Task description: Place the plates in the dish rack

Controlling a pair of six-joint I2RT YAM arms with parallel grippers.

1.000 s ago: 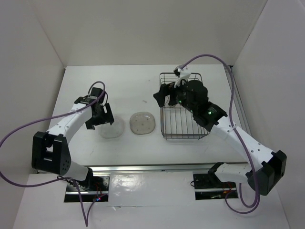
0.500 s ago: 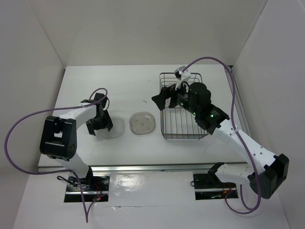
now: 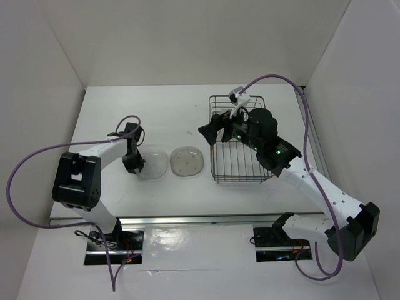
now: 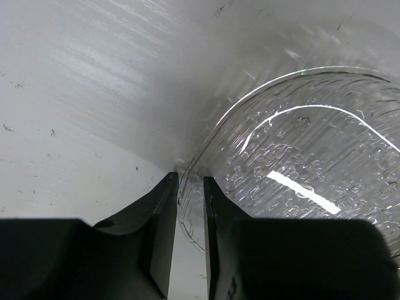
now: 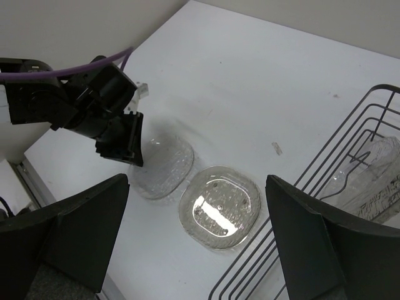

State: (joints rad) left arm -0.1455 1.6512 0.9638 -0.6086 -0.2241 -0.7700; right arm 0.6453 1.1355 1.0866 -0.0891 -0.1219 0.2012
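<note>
A clear plate [image 3: 154, 165] lies flat on the table left of centre. My left gripper [image 3: 133, 164] is down at its left edge. In the left wrist view the left gripper [image 4: 190, 187] has its two black fingers narrowed onto the rim of the clear plate [image 4: 300, 162]. A greyish speckled plate [image 3: 187, 161] lies beside it, apart from it. The dish rack [image 3: 240, 169] stands to the right. My right gripper [image 3: 215, 130] hovers open over the rack's left edge, holding nothing. From the right wrist, the speckled plate [image 5: 219, 209] shows below the wide-open right gripper [image 5: 197, 184].
A translucent piece [image 5: 378, 181] leans inside the dish rack [image 5: 340, 162] among its wires. White walls close in the table at the back and on both sides. A small scrap [image 5: 275, 148] lies on the table behind the plates.
My left gripper dropped to the clear plate's left edge and its jaws closed from wide open onto the rim. The right arm shifted slightly, then held still.
</note>
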